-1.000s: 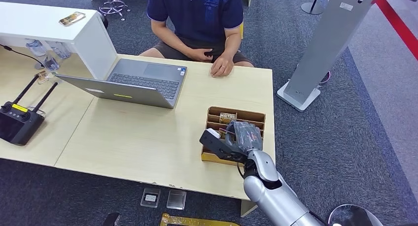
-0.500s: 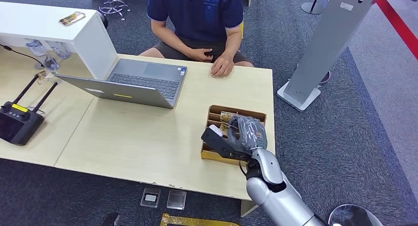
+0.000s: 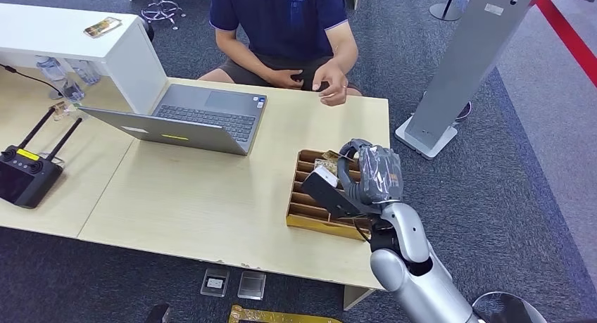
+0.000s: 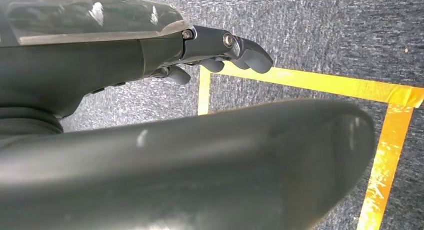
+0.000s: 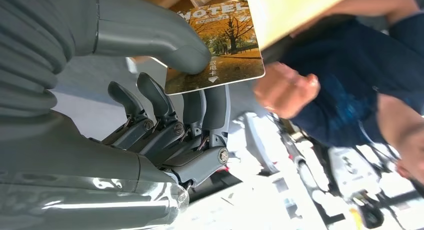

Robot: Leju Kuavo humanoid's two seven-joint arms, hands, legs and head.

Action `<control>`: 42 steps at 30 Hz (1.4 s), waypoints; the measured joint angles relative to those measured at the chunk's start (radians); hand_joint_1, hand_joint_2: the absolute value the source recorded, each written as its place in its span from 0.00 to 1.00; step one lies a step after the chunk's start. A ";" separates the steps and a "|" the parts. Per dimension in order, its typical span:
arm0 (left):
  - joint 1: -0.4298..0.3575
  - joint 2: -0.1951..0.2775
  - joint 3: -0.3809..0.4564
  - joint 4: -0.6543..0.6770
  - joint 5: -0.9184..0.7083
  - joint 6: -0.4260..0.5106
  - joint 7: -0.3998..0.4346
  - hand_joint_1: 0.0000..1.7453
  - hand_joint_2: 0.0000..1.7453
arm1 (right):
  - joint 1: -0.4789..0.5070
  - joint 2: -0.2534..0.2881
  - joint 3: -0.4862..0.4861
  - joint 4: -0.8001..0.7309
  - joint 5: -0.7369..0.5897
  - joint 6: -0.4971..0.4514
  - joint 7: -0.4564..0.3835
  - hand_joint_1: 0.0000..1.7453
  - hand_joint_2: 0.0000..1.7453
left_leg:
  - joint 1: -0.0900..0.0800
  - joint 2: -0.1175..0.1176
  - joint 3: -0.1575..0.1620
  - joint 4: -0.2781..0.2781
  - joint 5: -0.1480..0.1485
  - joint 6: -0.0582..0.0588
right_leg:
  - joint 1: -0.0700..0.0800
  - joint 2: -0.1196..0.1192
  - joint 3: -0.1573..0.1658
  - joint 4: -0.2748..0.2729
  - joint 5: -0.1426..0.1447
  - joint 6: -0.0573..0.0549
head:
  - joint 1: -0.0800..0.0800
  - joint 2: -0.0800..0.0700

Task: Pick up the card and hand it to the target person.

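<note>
My right hand (image 3: 366, 175) hovers over the far end of the wooden card box (image 3: 303, 214) on the table's right side. It pinches a hotel card (image 5: 220, 44) with an autumn tree picture between thumb and fingers (image 5: 202, 107). The person (image 3: 281, 20) in a dark blue shirt sits across the table, one hand (image 3: 332, 84) raised above the table edge, toward my hand. In the right wrist view that hand (image 5: 285, 89) is just beyond the card, apart from it. My left hand (image 4: 220, 49) hangs over carpet, fingers open, holding nothing.
An open laptop (image 3: 190, 119) sits mid-table. A black controller with antennas (image 3: 28, 172) lies at the left. A white cabinet (image 3: 84, 45) with a phone on it stands at the back left. A grey kiosk stand (image 3: 464, 62) stands to the right of the table.
My right hand has lifted out of the card box, moving almost straight up, with the card pinched. The person's hand has risen off the table.
</note>
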 joint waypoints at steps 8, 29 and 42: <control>-0.004 0.000 -0.002 0.000 -0.026 -0.013 0.000 0.00 0.00 | -0.217 0.034 0.010 0.229 -0.031 -0.017 -0.047 0.89 1.00 | 0.000 0.000 -0.001 0.000 0.001 0.000 | 0.000 -0.001 0.000 0.001 0.001 0.000 | 0.001 0.000; -0.006 0.013 -0.016 0.000 -0.032 -0.021 0.030 0.00 0.00 | -0.392 0.138 0.065 0.750 -0.052 -0.084 -0.094 0.00 1.00 | 0.000 -0.001 -0.001 0.000 0.001 0.000 | 0.000 -0.001 -0.001 0.001 0.001 0.000 | 0.001 0.000; -0.006 0.015 -0.018 0.000 -0.023 -0.025 0.010 0.00 0.00 | -0.395 0.138 0.076 0.779 -0.063 -0.090 -0.102 0.00 1.00 | 0.000 -0.001 -0.001 0.000 0.001 0.000 | 0.000 -0.001 -0.001 0.001 0.001 0.000 | 0.001 0.000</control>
